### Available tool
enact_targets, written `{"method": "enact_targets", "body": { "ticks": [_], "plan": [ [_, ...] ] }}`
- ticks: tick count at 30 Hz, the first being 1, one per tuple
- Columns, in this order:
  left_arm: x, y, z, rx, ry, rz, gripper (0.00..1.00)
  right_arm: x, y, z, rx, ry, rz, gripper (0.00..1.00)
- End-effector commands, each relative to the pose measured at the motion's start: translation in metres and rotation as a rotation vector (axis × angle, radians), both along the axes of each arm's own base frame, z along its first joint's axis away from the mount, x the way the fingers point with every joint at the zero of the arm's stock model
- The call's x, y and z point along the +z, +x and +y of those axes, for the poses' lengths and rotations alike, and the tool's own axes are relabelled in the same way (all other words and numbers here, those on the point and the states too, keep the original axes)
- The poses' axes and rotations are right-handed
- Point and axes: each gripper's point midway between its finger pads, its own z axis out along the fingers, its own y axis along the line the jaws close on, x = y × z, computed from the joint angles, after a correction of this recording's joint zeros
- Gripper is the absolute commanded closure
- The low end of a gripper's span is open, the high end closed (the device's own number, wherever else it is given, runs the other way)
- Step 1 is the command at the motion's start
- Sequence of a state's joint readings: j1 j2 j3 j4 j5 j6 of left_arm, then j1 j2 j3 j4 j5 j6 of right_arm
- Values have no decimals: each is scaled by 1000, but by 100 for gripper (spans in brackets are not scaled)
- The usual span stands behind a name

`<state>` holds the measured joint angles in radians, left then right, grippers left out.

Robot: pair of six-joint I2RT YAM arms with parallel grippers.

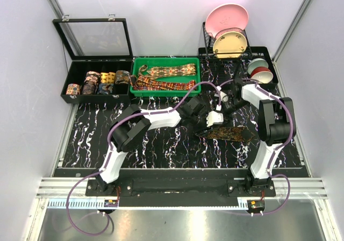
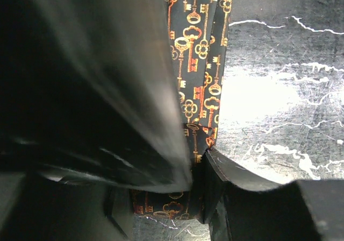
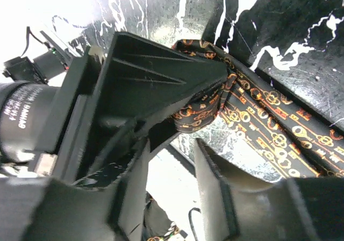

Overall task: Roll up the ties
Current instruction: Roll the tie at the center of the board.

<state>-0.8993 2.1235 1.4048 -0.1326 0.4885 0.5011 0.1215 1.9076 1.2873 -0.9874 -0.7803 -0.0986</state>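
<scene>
Closest to me is a metal rail (image 1: 177, 188) where my two arms are bolted down. Past it is the black table top (image 1: 156, 144), with white streaks like marble. One dark tie (image 1: 232, 133) with little gold keys lies flat on it, a bit right of the middle.

My left pincer (image 2: 196, 171) is clenched on the tie's end, with the cloth squeezed between both fingers. My right pincer (image 3: 209, 112) is released. One finger rests on the curled end of the tie, and bare table shows in the gap.

Farther back sits a green tray (image 1: 137, 69) with loose ties (image 1: 166, 75) in it. Left of it is a black box (image 1: 97, 64) holding rolled ties (image 1: 99, 83), and its glass lid (image 1: 94, 36) stands up. On the right are plates (image 1: 227, 18) in a rack and some bowls (image 1: 262, 70). Pale walls (image 1: 21, 63) stand all around.
</scene>
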Motion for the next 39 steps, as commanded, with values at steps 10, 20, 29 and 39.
{"method": "enact_targets", "body": {
  "ticks": [10,20,29,39],
  "plan": [
    [-103,-44,88,21,431,179,78,-20,1,13,-19,74,-54,57],
    [-98,-48,86,2,415,189,74,-33,3,7,-26,14,-52,100],
    [-55,-34,57,50,247,158,42,-47,1,-11,-54,-134,-5,100],
    [-5,-20,18,58,-16,118,34,-56,-7,-24,-51,-226,42,100]
  ]
}}
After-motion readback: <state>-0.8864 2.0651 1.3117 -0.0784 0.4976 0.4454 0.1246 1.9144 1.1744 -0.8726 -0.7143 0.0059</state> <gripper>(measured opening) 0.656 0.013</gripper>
